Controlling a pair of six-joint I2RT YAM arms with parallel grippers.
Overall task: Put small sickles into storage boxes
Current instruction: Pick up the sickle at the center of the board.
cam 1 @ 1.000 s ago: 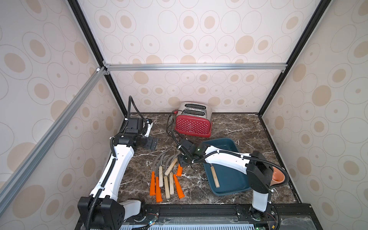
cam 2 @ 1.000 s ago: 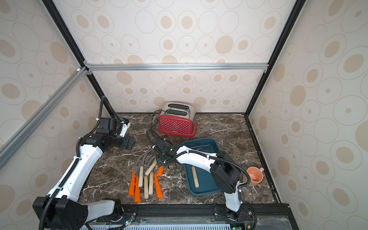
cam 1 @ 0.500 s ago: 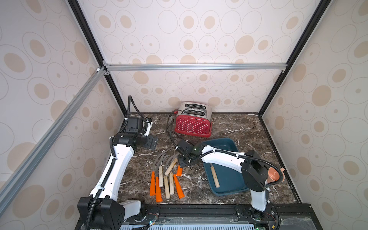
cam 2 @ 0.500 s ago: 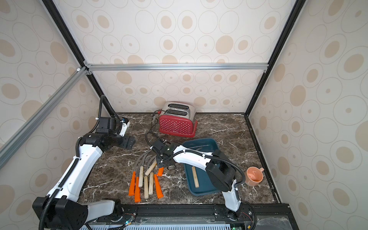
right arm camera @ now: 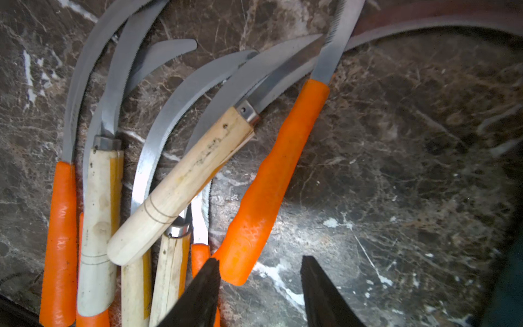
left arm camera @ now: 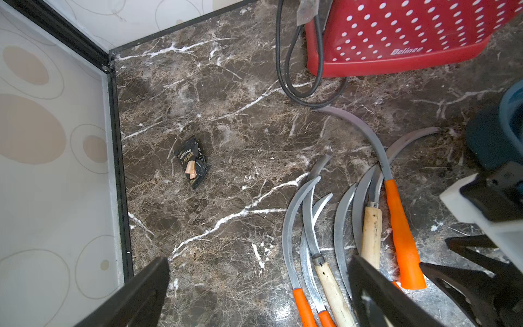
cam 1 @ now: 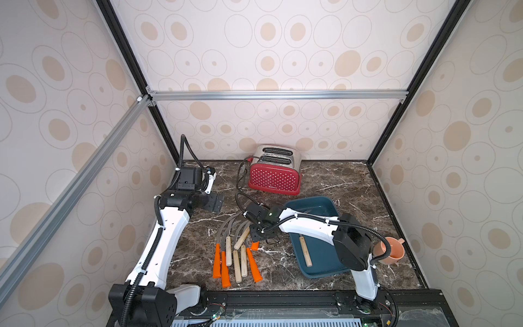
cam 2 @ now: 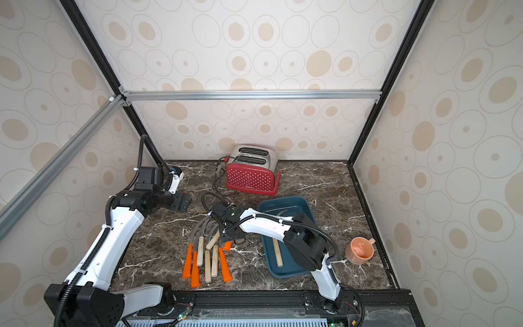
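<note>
Checking wrist views, I find right gripper jaws apart beside an orange-handled grey-bladed sickle; left gripper jaws apart; only the left wrist view shows a black crinkled wrapper.

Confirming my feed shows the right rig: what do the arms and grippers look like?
The left arm and right arm have white shells, black joints and black corrugated cable conduit tied alongside. The left gripper and right gripper have black, tapering fingers.
</note>
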